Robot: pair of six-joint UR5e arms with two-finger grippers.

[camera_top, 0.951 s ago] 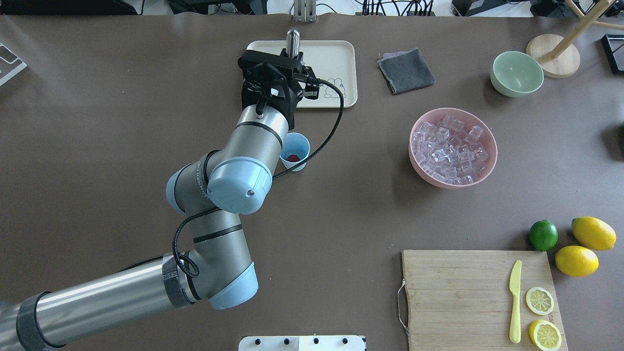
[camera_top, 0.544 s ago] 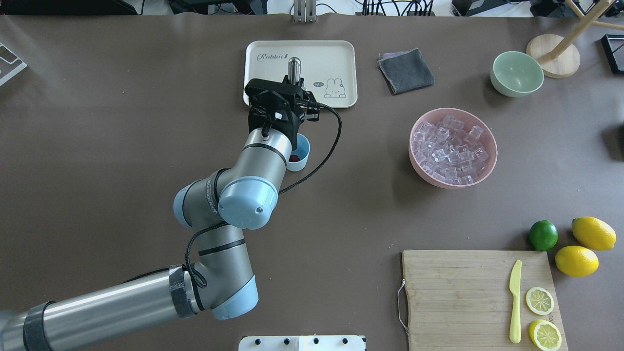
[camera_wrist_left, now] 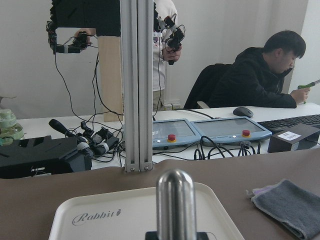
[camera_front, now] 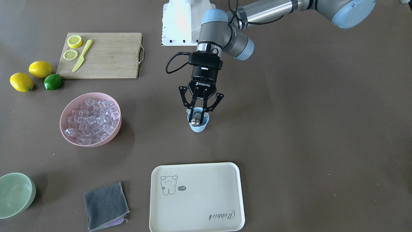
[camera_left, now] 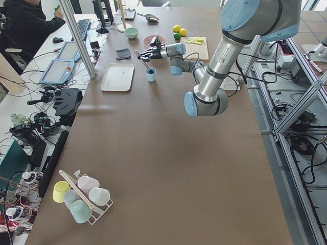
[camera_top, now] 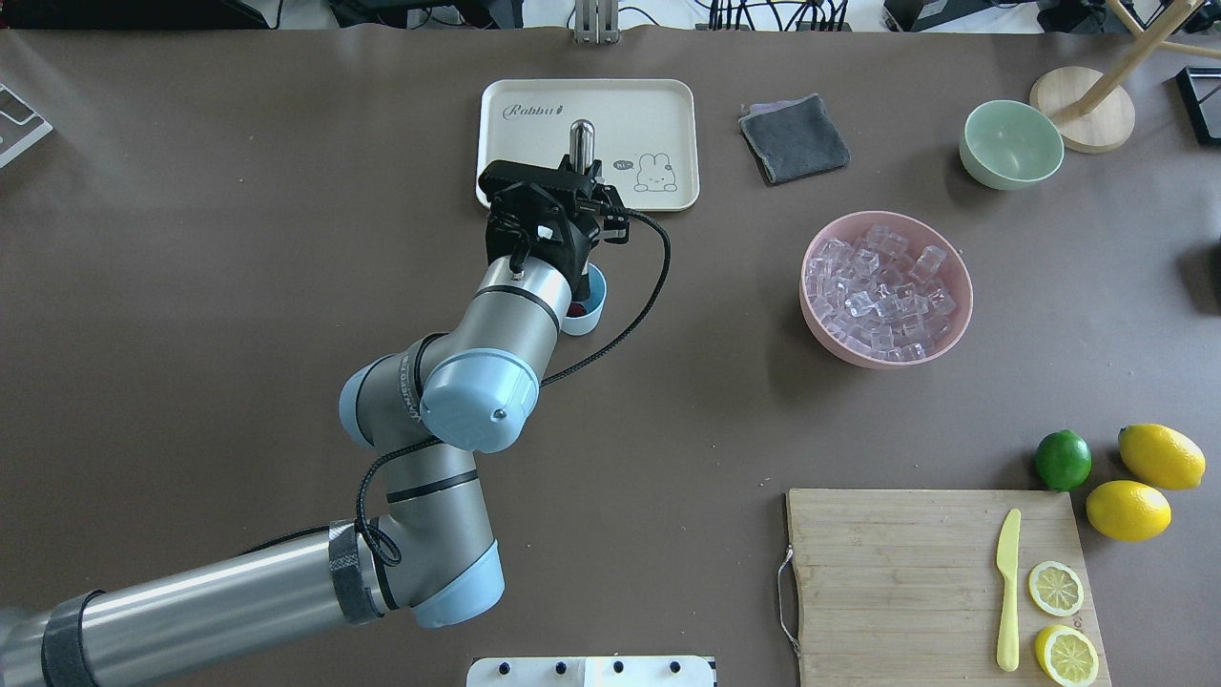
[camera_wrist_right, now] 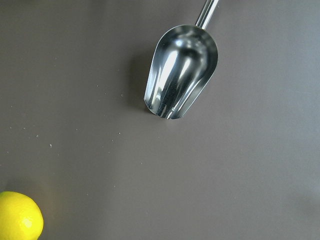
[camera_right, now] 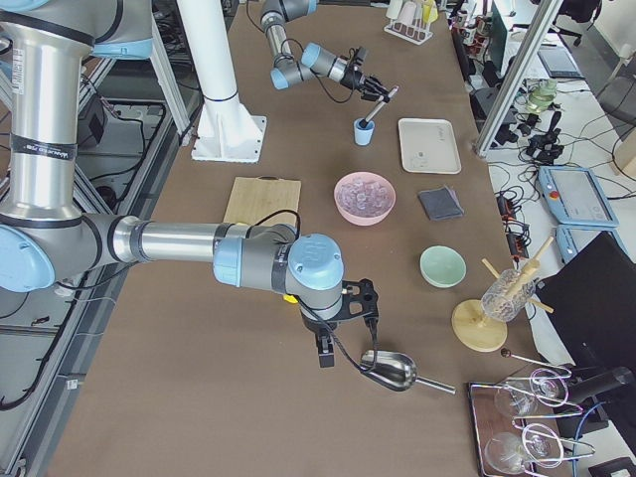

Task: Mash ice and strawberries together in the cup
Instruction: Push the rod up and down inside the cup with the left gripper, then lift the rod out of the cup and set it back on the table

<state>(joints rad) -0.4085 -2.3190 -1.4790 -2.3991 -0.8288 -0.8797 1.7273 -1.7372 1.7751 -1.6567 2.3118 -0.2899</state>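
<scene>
The pale-blue cup (camera_top: 593, 303) stands on the table just in front of the cream tray (camera_top: 658, 105). A bit of the red strawberry (camera_top: 575, 308) shows inside it. My left gripper (camera_front: 200, 111) hangs right above the cup (camera_front: 198, 126), shut on a metal muddler (camera_front: 195, 120) whose lower end sits inside the cup. The muddler's rounded top (camera_wrist_left: 175, 192) shows in the left wrist view. The ice (camera_top: 879, 289) lies in the pink bowl (camera_front: 68, 135). My right gripper (camera_right: 343, 316) hovers over a metal scoop (camera_wrist_right: 182, 75); it is open.
A grey cloth (camera_top: 794, 138) and a pale-green bowl (camera_top: 1010, 143) lie at the far right. A cutting board (camera_top: 940, 582) with a yellow knife and lemon slices, two lemons and a lime (camera_top: 1063, 459) lie at the near right. One lemon (camera_wrist_right: 19, 219) lies near the scoop.
My left gripper has come down with the muddler and now sits over the cup, muddler end inside it. In the last half second it was moving.
</scene>
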